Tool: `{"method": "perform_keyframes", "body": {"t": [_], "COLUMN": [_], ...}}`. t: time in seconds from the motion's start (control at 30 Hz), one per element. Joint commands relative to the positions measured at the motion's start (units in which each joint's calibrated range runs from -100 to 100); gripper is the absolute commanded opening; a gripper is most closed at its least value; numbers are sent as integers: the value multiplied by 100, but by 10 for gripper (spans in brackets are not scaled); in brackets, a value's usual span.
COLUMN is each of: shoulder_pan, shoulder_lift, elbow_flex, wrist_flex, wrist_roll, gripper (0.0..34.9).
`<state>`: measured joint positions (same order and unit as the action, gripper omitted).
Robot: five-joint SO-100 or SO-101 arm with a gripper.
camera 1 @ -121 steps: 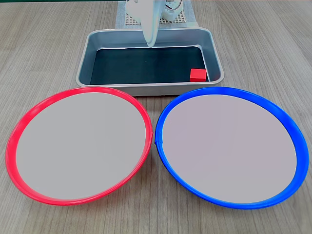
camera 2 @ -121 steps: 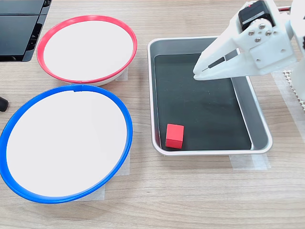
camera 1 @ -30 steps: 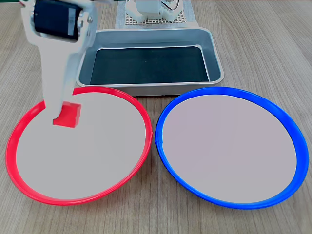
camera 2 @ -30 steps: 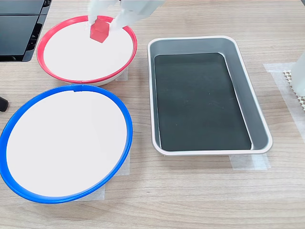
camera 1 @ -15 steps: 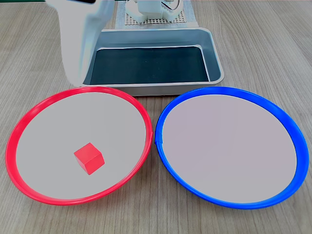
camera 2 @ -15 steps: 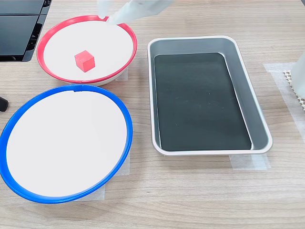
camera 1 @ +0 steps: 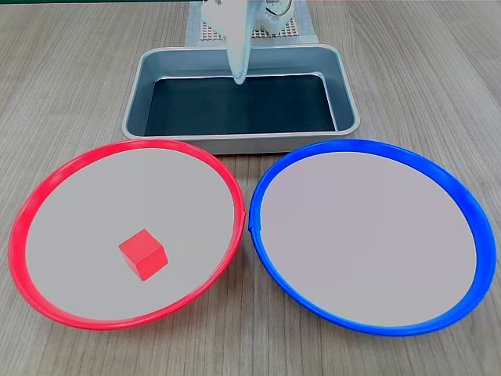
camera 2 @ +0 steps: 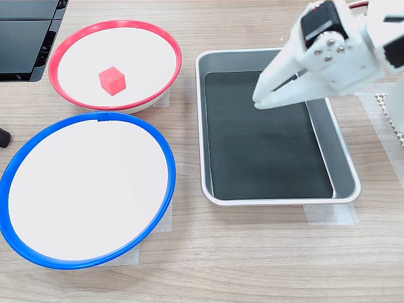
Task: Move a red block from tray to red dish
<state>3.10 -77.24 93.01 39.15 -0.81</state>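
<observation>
Red block (camera 1: 142, 254) is lying loose on the red dish (camera 1: 47, 186), delivery apparently done; claw (camera 2: 261, 101), empty and nearly closed, is hanging over the bare tray (camera 2: 346, 165).

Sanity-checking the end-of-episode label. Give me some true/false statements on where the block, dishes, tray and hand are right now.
1. The red block lies inside the red dish. True.
2. The tray holds a block. False: only its dark bottom shows, in both exterior views.
3. The hand is above the tray. True.
4. The hand grips the red block. False: it holds nothing, and the block sits apart from it in the red dish.
5. The blue dish has a block in it. False: nothing lies in it.
</observation>
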Motion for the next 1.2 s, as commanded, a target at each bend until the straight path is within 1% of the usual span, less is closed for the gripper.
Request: {"method": "perform_keyframes", "body": {"t": [0.0, 0.1, 0.13, 0.33, 1.17], "shoulder_pan": [81, 71, 90, 100, 100], "shoulder_lift": [-1185, -2097, -2174, -2174, -2174], "elbow_flex": [407, 635, 653, 699, 699], "wrist_flex": [513, 1000, 1050, 885, 885], "wrist_roll": [-20, -29, -39, -20, -15], "gripper": [2, 2, 2, 4, 4]}}
